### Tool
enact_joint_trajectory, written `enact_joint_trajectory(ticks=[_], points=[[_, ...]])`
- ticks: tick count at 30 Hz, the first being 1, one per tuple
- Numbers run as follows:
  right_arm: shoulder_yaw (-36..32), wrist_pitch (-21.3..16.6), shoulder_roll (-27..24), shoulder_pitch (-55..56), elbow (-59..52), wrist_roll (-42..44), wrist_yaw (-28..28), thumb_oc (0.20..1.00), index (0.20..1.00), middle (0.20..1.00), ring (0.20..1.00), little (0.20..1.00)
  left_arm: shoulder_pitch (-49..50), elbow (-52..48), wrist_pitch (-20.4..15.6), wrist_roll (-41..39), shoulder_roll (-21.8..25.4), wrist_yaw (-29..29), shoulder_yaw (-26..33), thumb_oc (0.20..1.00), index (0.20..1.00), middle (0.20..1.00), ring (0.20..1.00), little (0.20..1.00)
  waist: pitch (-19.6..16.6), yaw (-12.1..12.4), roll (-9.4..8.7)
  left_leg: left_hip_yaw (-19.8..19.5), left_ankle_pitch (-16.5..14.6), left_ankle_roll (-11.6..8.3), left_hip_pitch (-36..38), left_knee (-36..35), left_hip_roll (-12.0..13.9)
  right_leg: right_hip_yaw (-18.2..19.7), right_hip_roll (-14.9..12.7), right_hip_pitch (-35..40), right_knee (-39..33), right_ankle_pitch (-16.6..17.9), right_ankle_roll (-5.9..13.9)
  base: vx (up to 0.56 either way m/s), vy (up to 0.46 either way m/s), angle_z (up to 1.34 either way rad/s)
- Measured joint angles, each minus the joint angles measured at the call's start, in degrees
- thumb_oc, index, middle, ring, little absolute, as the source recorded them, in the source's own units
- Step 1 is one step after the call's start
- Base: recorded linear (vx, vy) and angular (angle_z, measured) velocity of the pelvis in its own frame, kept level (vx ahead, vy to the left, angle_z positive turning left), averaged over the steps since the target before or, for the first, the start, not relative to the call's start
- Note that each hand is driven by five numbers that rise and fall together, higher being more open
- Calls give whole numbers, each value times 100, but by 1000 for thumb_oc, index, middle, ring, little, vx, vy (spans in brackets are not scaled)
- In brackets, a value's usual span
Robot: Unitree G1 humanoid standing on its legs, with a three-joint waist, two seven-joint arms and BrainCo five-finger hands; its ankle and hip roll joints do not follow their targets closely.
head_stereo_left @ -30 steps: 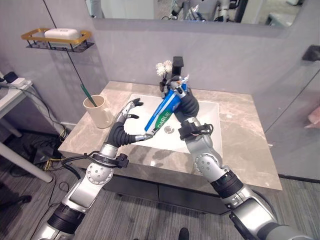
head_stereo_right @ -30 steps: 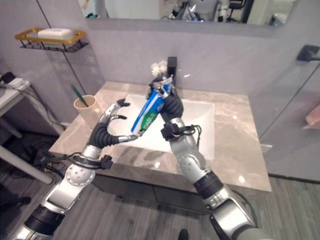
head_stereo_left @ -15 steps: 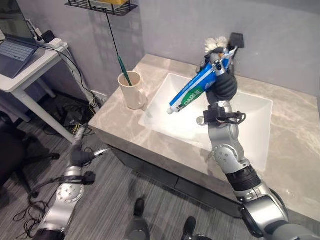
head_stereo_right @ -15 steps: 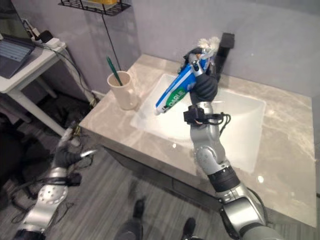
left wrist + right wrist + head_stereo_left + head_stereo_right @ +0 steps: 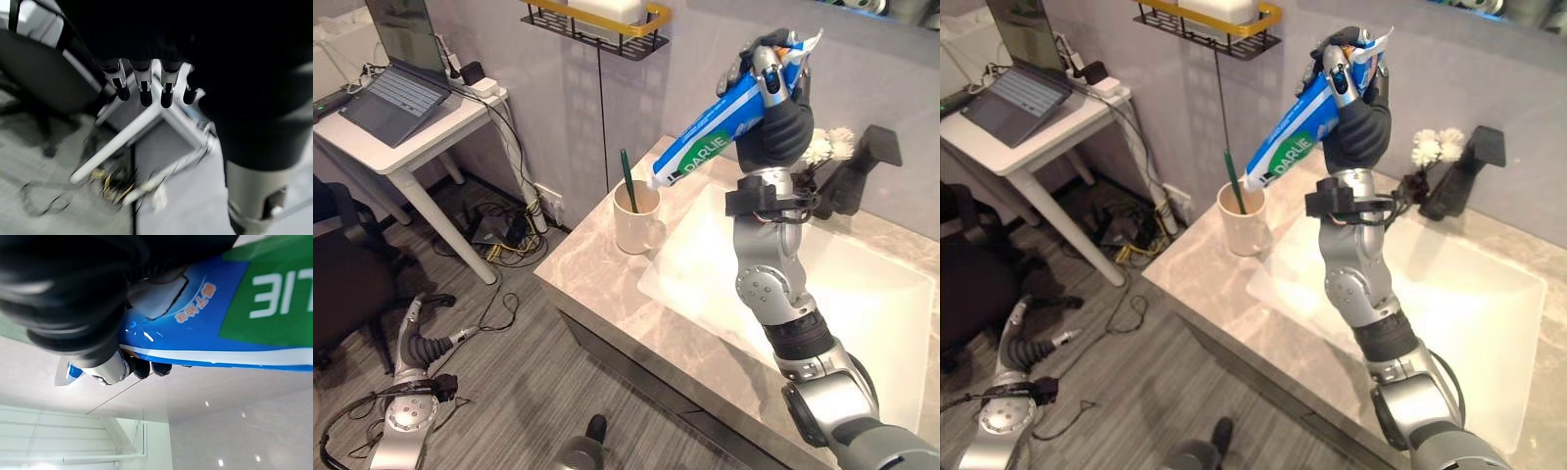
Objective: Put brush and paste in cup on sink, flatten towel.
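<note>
Sink (image 5: 862, 294) w/ marble counter sits below & beside the right hand (image 5: 775, 117). Right hand raised high, fingers curled tight round the toothpaste tube (image 5: 724, 122), cap end angled down, hanging just above the cream cup (image 5: 638, 217). Green toothbrush (image 5: 627, 182) stands inside cup. Left hand (image 5: 414, 338) low near floor, well apart from sink, fingers straight & relaxed, holding nothing.

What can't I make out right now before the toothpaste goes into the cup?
- Towel: I can't find it on the counter.
- Toothbrush head: hidden inside the cup.
- Left hand, low by the floor: left wrist view blurred.
- Right hand: thumb hidden behind the tube.
</note>
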Motion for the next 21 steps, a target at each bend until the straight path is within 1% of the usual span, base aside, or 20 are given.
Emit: enact_joint_trajectory(ticks=[1, 5, 8, 9, 12, 14, 21], points=[[13, 1, -1, -30, 101, -98, -4, 200, 200, 200, 200, 200, 78, 37, 45, 6, -2, -42, -67, 1000, 1000, 1000, 1000, 1000, -43, -1, -69, 38, -7, -9, 0, -4, 15, 66, 14, -45, 0, 13, 3, 4, 43, -28], [73, 16, -17, -74, 380, -382, -151, 200, 200, 200, 200, 200, 257, 405, 58, 31, -9, -123, -102, 1000, 1000, 1000, 1000, 1000, -214, -84, -339, 116, -21, -21, -39, -65, 32, 96, 20, -152, 0, 32, -2, -34, 5, -9], [175, 61, -6, -124, 388, -615, -250, 200, 200, 200, 200, 200, 319, 437, 69, 30, -7, -138, -112, 1000, 1000, 1000, 1000, 1000, -282, -112, -467, 71, -11, -26, -227, -42, 24, 65, 11, -300, 0, 64, -5, -29, -7, 8], [179, 81, -4, -137, 391, -696, -268, 200, 200, 200, 200, 200, 320, 437, 69, 31, -5, -148, -130, 1000, 1000, 1000, 1000, 1000, -276, -113, -489, 1, 7, -19, -313, -32, 17, 32, 11, -343, 0, 76, -3, 3, 10, 17], [179, 105, -5, -168, 400, -853, -378, 200, 200, 200, 200, 200, 285, 437, 70, 35, 24, -157, -332, 1000, 1000, 1000, 1000, 1000, -257, -95, -492, -71, 28, -5, -482, 18, -15, -84, -2, -429, 0, 93, -5, 4, 10, 20], [173, 106, -22, -193, 410, -935, -395, 200, 200, 200, 200, 200, 266, 438, 69, 37, 27, -185, -357, 1000, 1000, 1000, 1000, 1000, -235, -98, -488, -160, 36, 4, -606, 37, -46, -163, -2, -498, 1, 95, -3, 6, 14, 16], [173, 111, -36, -387, 534, -996, -532, 200, 200, 200, 200, 200, 111, 426, 54, 37, 84, -181, -339, 1000, 1000, 1000, 1000, 1000, 92, -42, -451, -192, 41, 9, -685, 32, -72, -280, -46, -534, 1, 102, -14, 12, 15, 4]])
